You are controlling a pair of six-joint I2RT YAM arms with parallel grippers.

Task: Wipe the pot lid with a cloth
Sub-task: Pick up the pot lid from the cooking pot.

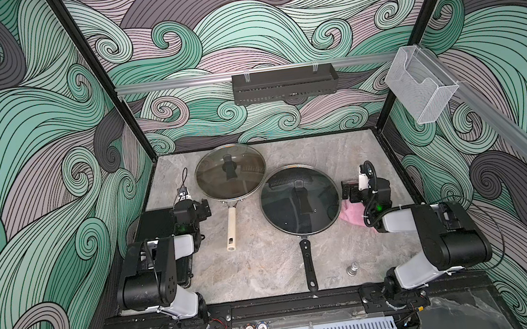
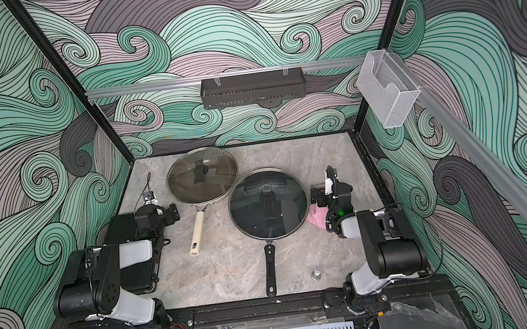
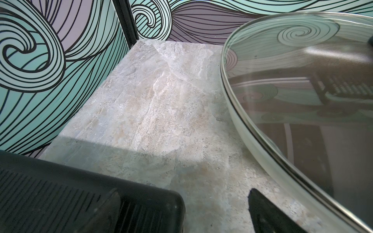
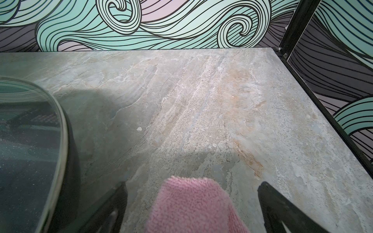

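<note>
The only writing you can read is "10" on a poker chip (image 1: 262,328) at the front rail. The right wrist view shows what both top views half hide: the pink cloth (image 4: 191,207) lies on the desk (image 4: 201,100) between the wide-spread fingers of the right tool (image 4: 192,184), ungripped. It is just beside the glass lid (image 1: 299,198) of the black-handled pan (image 1: 308,263). The left tool (image 1: 206,209) is spread wide too, empty.

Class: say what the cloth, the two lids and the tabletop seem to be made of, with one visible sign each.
Cloth: soft pink terry, by its looped fuzzy pile. Far lid and near lid: clear glass, glossy with reflections, with a thin shiny rim, likely metal. Tabletop: matt grey veined stone, or a stone-look print.
</note>
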